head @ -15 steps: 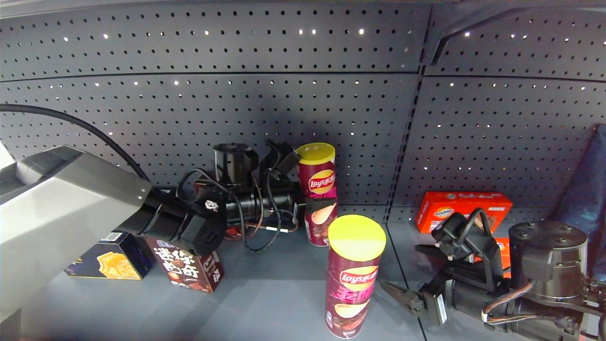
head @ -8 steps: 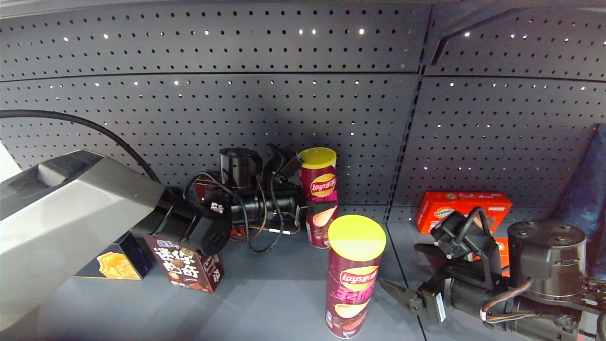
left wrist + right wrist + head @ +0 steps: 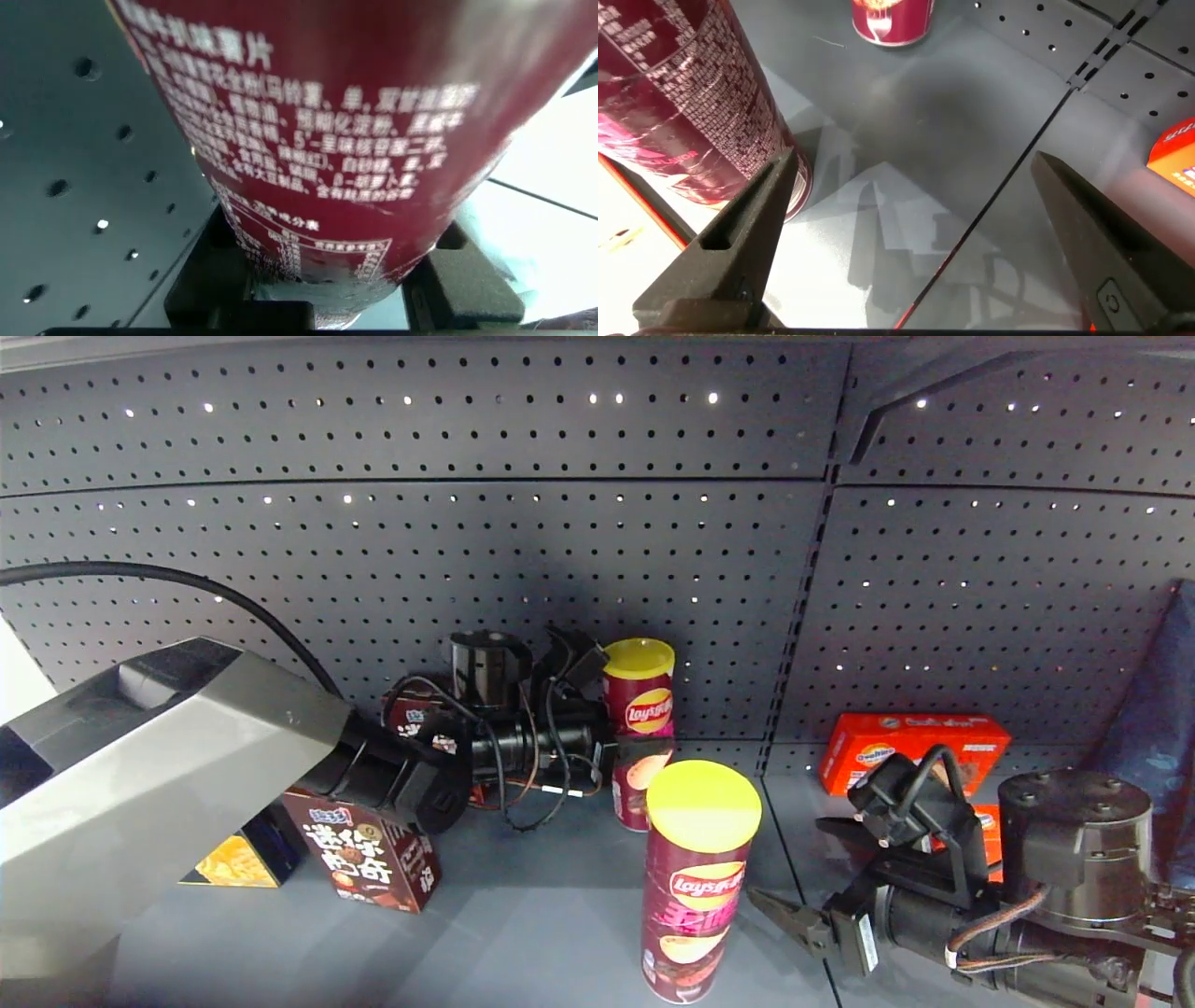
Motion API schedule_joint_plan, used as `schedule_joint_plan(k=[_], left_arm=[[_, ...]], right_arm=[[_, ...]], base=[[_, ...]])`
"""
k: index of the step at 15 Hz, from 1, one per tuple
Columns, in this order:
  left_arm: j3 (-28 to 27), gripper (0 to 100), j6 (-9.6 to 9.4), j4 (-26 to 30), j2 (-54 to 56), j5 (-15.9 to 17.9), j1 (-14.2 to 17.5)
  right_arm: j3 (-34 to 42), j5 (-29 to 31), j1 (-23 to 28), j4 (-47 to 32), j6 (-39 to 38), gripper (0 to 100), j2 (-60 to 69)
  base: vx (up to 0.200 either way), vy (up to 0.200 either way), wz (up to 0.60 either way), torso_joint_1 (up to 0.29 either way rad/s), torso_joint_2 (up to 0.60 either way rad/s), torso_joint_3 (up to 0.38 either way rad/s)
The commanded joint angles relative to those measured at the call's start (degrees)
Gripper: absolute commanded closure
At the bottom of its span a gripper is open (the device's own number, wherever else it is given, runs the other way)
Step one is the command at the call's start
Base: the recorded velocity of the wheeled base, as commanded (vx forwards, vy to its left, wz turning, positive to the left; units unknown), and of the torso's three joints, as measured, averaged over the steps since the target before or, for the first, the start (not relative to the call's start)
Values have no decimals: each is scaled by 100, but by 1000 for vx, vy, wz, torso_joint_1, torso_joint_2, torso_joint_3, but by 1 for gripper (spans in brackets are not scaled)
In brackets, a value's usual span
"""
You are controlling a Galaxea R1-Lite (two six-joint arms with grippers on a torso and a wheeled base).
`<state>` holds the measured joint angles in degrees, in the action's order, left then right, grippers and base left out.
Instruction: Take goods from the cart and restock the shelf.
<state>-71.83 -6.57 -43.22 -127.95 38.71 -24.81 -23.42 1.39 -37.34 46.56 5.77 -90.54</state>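
- Front chip can: maroon body, yellow lid, red-and-yellow logo.
- Rear chip can: the same maroon and yellow, with white print on its back.
- Flat box: orange.
- Upright box: dark brown, white characters.
- Corner box: navy with a gold picture.
- Back panel: dark grey, rows of small holes.
- Shelf floor: plain blue-grey.
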Motion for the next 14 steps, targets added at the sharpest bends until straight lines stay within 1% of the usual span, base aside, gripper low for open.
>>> schedule_joint_plan(k=[1,4,5,8,10,11,12,14], left_arm=[[-51,0,-2,41,-19,-21,-24],[72,0,-327,59,25,-47,2],[301,0,-362,59,280,-118,11],[1022,0,-371,50,939,-355,99],[1312,0,-371,50,1273,-531,169],[1575,0,-371,59,1598,-733,178],[1690,0,-362,59,1730,-847,178],[2138,0,-362,129,2204,-1462,160]], right_arm=[[4,-7,-1,3,3,0,-8],[13,-7,-1,3,3,0,-8],[13,-7,-1,3,3,0,-8],[39,2,16,11,3,0,-8],[48,2,122,3,12,0,-25],[39,37,210,-33,21,0,-34],[48,46,245,-41,30,0,-34],[83,72,280,-68,39,0,-25]], base=[[0,0,0,0,0,0],[0,0,0,0,0,0],[0,0,0,0,0,0],[0,0,0,0,0,0],[0,0,0,0,0,0],[0,0,0,0,0,0],[0,0,0,0,0,0],[0,0,0,0,0,0]])
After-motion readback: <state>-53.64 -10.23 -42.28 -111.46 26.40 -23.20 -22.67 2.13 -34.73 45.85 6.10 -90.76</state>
